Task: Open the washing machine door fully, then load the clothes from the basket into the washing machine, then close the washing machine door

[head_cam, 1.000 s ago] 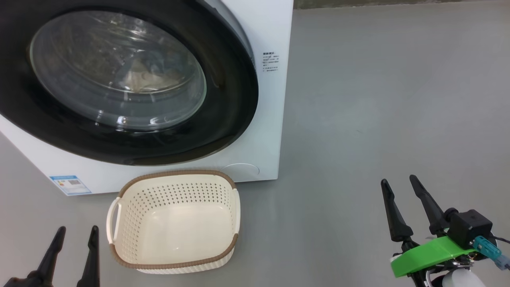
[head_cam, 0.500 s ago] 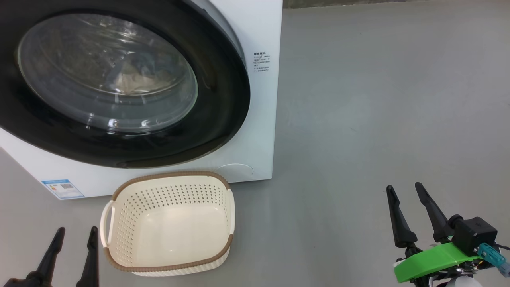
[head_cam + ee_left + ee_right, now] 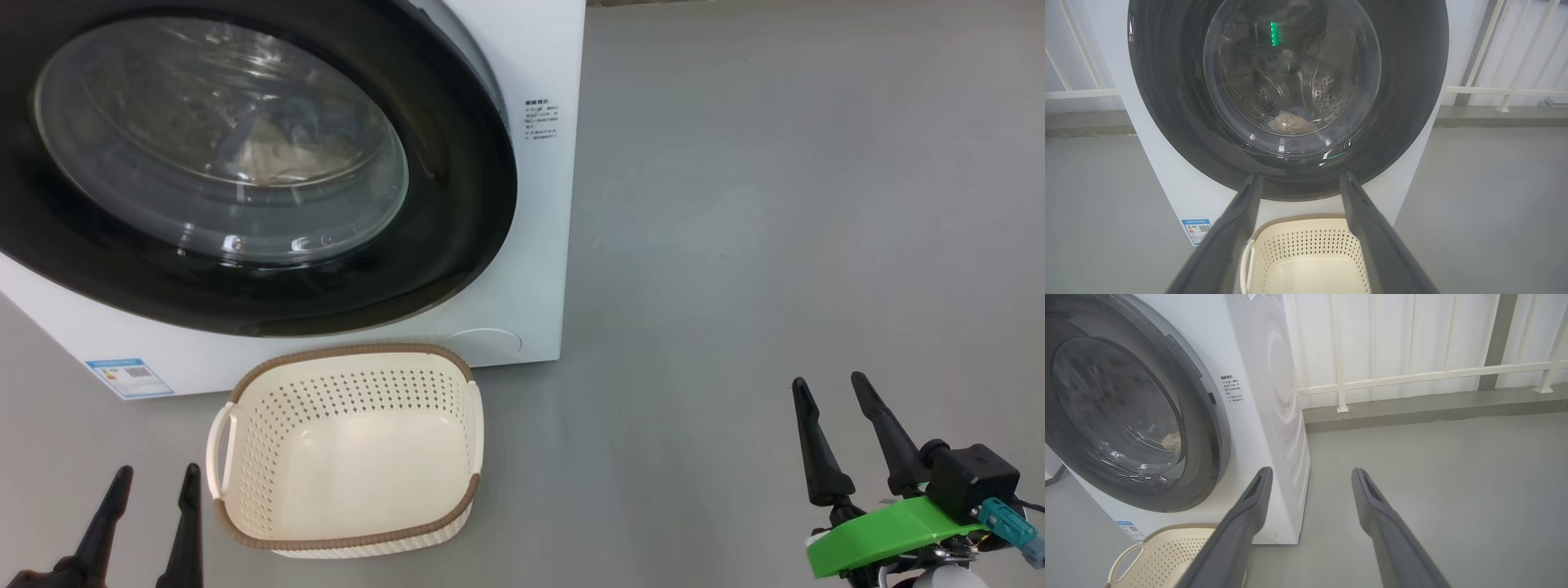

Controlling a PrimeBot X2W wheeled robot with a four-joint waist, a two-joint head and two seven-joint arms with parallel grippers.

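The washing machine door looks shut, flat against the white washing machine. Behind its glass, the clothes lie in a small heap at the bottom of the steel drum. I can see cream and a bit of blue, but no print.

The basket sits on the floor just in front of the door. I think it is that close so the clothes have only a short way to go. It is empty.

The left gripper is low beside the basket, with its fingers apart and nothing in them. The right gripper is far off to the side, also spread and empty. I think the job is not done yet.

The floor is smooth and grey. A white railing stands along a white wall behind.
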